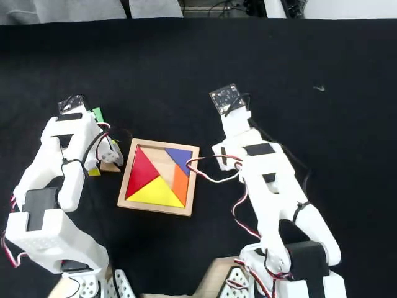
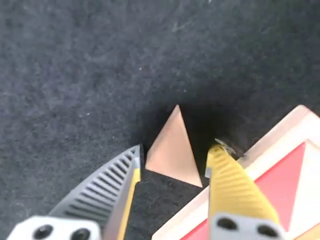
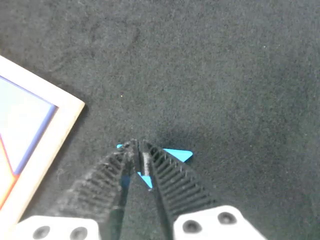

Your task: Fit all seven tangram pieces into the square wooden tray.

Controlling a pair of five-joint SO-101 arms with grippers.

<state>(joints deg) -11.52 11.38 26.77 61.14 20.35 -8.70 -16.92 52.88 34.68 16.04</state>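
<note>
The square wooden tray (image 1: 166,143) holds a red piece (image 1: 141,171), a yellow piece (image 1: 155,194), an orange piece (image 1: 180,183) and a blue piece (image 1: 180,156); a tan piece (image 1: 110,166) lies just outside it.

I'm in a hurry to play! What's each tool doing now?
Left tool: open around the tan wooden triangle piece.
Right tool: closed, tips over the light blue flat piece; grip unclear.
</note>
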